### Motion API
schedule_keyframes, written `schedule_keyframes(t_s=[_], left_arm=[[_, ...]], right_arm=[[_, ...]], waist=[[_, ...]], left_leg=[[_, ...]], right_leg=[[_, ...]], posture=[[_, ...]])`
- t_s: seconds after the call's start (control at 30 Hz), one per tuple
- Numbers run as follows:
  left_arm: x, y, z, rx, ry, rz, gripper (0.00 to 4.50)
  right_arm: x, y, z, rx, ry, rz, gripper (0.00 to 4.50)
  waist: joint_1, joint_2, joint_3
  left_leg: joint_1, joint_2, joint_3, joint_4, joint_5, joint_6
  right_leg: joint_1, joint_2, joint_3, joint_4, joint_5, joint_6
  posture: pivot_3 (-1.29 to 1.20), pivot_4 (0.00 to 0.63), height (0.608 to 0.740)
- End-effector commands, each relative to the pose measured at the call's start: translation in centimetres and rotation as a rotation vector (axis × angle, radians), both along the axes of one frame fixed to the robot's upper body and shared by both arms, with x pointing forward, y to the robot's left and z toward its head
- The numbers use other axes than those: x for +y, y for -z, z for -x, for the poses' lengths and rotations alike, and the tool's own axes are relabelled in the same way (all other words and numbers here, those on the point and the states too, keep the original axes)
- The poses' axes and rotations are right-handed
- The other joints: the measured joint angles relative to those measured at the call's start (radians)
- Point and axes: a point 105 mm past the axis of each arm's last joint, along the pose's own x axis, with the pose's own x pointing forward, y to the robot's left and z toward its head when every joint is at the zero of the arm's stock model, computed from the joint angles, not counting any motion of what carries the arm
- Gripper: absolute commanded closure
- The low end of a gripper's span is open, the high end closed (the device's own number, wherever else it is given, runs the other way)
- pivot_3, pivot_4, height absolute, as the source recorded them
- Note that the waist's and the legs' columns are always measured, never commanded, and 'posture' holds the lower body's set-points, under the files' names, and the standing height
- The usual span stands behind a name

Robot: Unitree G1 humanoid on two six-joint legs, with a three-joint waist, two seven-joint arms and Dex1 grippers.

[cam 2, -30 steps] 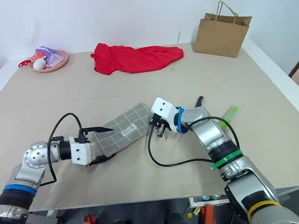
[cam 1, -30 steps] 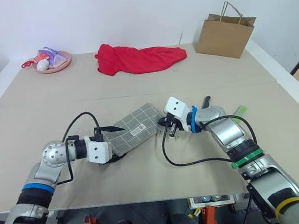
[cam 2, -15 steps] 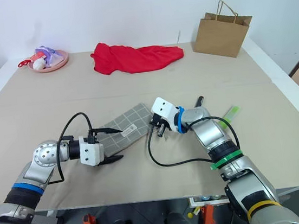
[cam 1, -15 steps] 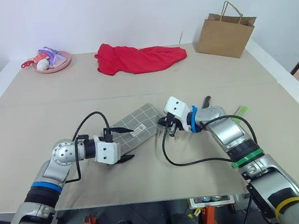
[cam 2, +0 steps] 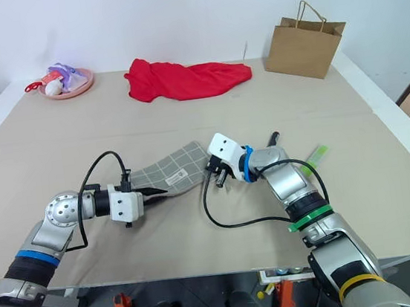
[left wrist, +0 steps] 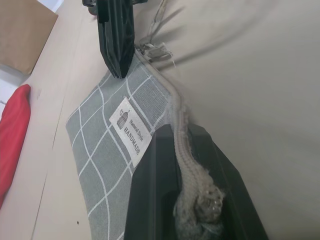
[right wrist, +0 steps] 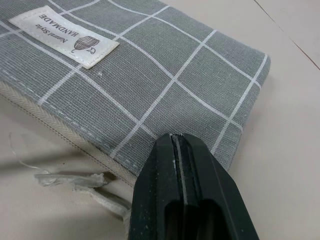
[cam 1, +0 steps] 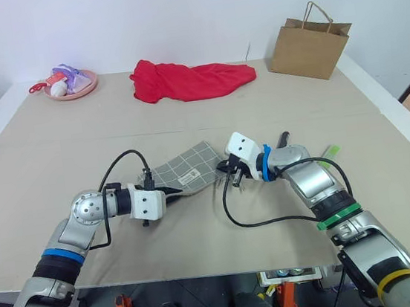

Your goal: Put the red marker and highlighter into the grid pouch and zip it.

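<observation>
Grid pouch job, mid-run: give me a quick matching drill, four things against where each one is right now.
Things:
1. grid pouch
2. highlighter
3. red cloth
4. paper bag

Places:
A. far right corner of the table
B. far side, about the middle
C. between the two grippers
D. on the table beside the right arm

Pairs: 1-C, 2-D, 3-B, 4-A

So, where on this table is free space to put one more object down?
Bare table lies between the pink plate, the red cloth and the grid pouch; more lies below the paper bag. The middle, around the pouch and both grippers, is crowded.
</observation>
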Motion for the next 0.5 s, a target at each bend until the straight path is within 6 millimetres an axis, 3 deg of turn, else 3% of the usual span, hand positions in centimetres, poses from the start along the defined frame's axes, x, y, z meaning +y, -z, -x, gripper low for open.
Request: schedule_keyframes(t_s=[0.03, 0.13, 0.17, 0.2, 0.23, 0.27, 0.37, 0.43, 0.5], left_arm=[[-0.4, -1.3, 0.2, 0.001, 0.001, 0.058, 4.49], [-0.2, -1.3, 0.5, 0.057, -0.019, 0.072, 4.49], [-0.2, -1.6, 0.3, 0.079, -0.048, 0.117, 4.49], [-0.2, -1.8, 0.2, 0.093, -0.07, 0.153, 4.5], [-0.2, -2.0, 0.1, 0.104, -0.086, 0.177, 4.5], [-0.1, -2.1, 0.0, 0.113, -0.104, 0.197, 4.5], [-0.1, -2.3, 0.0, 0.135, -0.139, 0.232, 4.5], [-0.1, -2.4, -0.1, 0.148, -0.159, 0.255, 4.5], [-0.1, -2.5, -0.1, 0.158, -0.176, 0.275, 4.5]], right_arm=[[-1.5, 1.1, -0.2, 0.037, 0.056, 0.031, 4.5], [-1.4, 0.6, -0.2, 0.029, 0.057, -0.012, 4.5], [-1.4, -1.1, -0.9, 0.008, 0.091, -0.103, 4.5], [-2.0, -2.6, -1.7, -0.015, 0.149, -0.16, 3.87], [-2.4, -3.6, -2.2, -0.029, 0.19, -0.198, 3.66], [-2.8, -5.2, -2.7, -0.061, 0.225, -0.243, 3.15], [-2.7, -8.7, -2.3, -0.059, 0.207, -0.378, 1.82], [-3.8, -10.5, -2.3, -0.039, 0.239, -0.457, 0.99], [-4.4, -11.3, -1.8, -0.031, 0.234, -0.48, 0.99]], waist=[[0.0, 0.0, 0.0], [0.0, 0.0, 0.0], [0.0, 0.0, 0.0], [0.0, 0.0, 0.0], [0.0, 0.001, 0.001], [0.0, 0.001, 0.001], [-0.002, 0.002, 0.002], [-0.004, 0.002, 0.002], [-0.003, 0.002, 0.002]], left_leg=[[0.0, 0.0, 0.0, 0.0, 0.0, 0.0], [0.0, 0.0, 0.0, 0.0, 0.0, 0.0], [0.0, 0.0, 0.0, 0.0, 0.0, 0.0], [-0.001, 0.0, 0.0, 0.0, 0.0, 0.0], [-0.001, 0.001, 0.0, 0.0, 0.0, 0.0], [-0.002, 0.001, -0.001, 0.0, 0.0, 0.0], [-0.004, 0.001, -0.001, -0.001, 0.0, 0.0], [-0.004, 0.001, -0.001, -0.002, 0.0, 0.0], [-0.005, 0.001, -0.002, -0.004, 0.0, 0.0]], right_leg=[[0.0, 0.0, 0.0, 0.0, 0.0, 0.0], [0.0, 0.0, 0.0, 0.0, 0.0, 0.0], [0.0, 0.0, 0.0, 0.0, 0.0, 0.0], [0.0, 0.0, 0.0, 0.0, 0.0, 0.0], [-0.001, 0.0, 0.0, 0.0, 0.0, 0.0], [-0.001, 0.0, 0.0, 0.0, 0.0, 0.0], [-0.004, 0.0, 0.001, 0.0, 0.0, 0.001], [-0.005, 0.0, 0.001, 0.0, -0.001, 0.001], [-0.005, 0.001, 0.0, 0.0, -0.002, -0.001]], posture=[[0.0, 0.15, 0.74], [0.0, 0.15, 0.74], [0.0, 0.15, 0.74], [0.0, 0.15, 0.74], [0.0, 0.15, 0.74], [0.0, 0.15, 0.74], [0.0, 0.15, 0.74], [0.0, 0.15, 0.74], [0.0, 0.15, 0.74]])
